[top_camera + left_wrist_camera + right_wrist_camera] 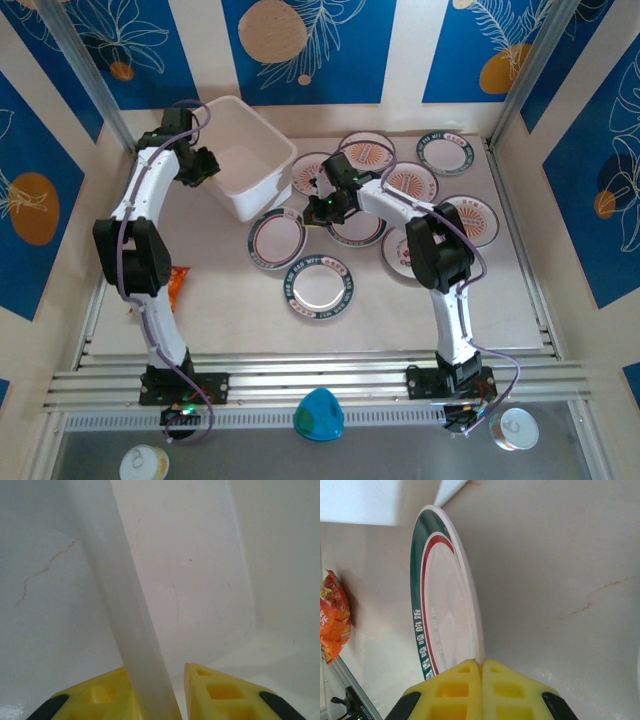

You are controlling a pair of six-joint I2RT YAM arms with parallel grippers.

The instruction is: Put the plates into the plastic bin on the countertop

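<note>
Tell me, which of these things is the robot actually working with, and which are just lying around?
Job: plates, one held by the right gripper; plastic bin.
Lying about: orange snack packet, blue dome, two white cups.

Crowded on the right by plates (410, 182) lying edge to edge across the countertop (230, 320), with slivers of bare surface between. Narrowed beside the plastic bin (262, 188) by the right gripper (325, 205) pinching one plate (445, 610) tilted on edge, and barred at the bin's left wall by the left gripper (203, 165) clamped over it. Open above the bin's mouth and across the near-left counter, save for an orange snack packet (177, 285) at its left edge.
</note>
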